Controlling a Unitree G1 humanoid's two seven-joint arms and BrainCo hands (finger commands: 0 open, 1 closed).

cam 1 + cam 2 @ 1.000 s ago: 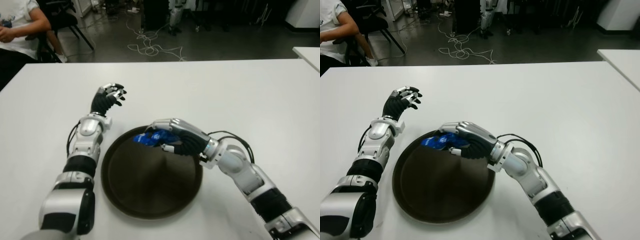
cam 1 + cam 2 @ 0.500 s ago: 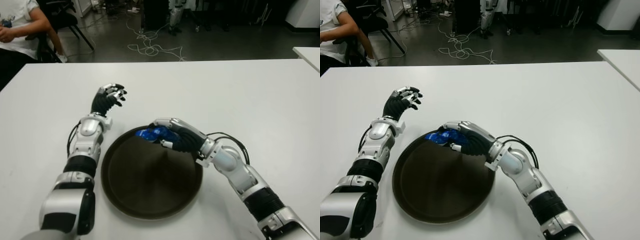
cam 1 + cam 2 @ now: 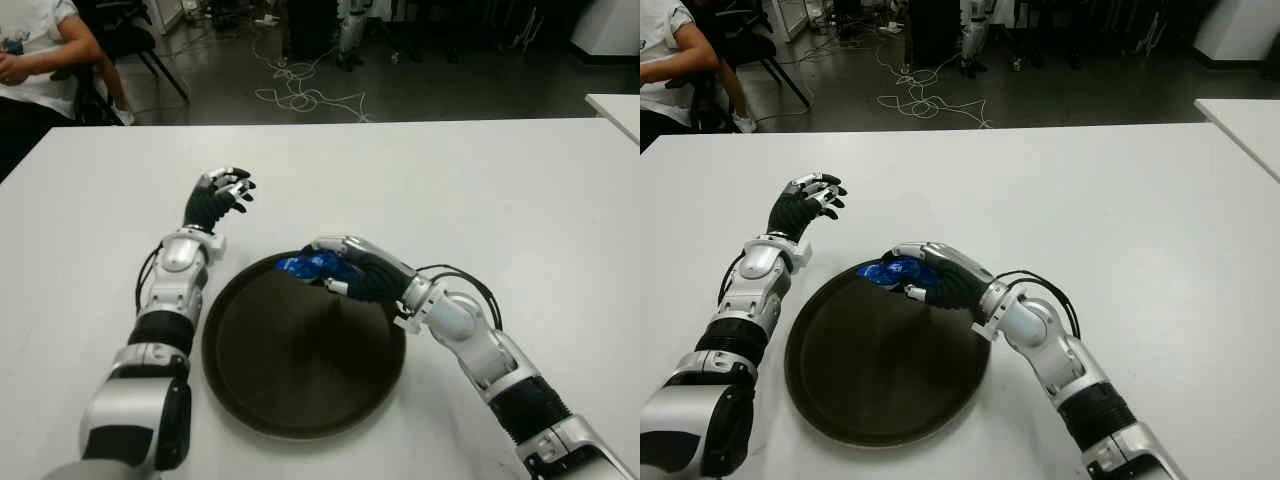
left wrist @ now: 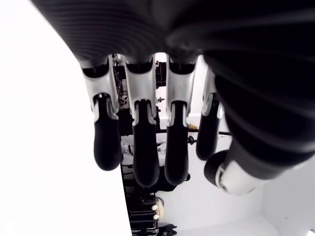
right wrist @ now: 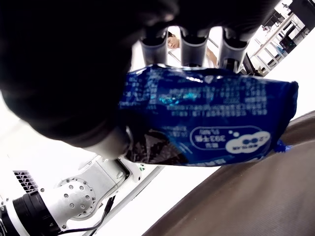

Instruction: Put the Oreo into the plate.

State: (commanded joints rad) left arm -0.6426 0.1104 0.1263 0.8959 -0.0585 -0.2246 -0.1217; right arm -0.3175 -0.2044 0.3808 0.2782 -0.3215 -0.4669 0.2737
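Plate on table; Oreo over plate's far rim in right hand; left hand beyond plate, left.

Glossy blue plastic Oreo wrapper; matt dark plate.

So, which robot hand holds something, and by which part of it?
The right robot hand holds the blue Oreo packet, fingers over its top edge, thumb at one end. The left robot hand holds nothing.

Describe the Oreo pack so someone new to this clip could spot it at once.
On the white table lies a round dark plate. At its far rim the right hand grips the Oreo pack, a small glossy blue wrapper, the only blue item here.
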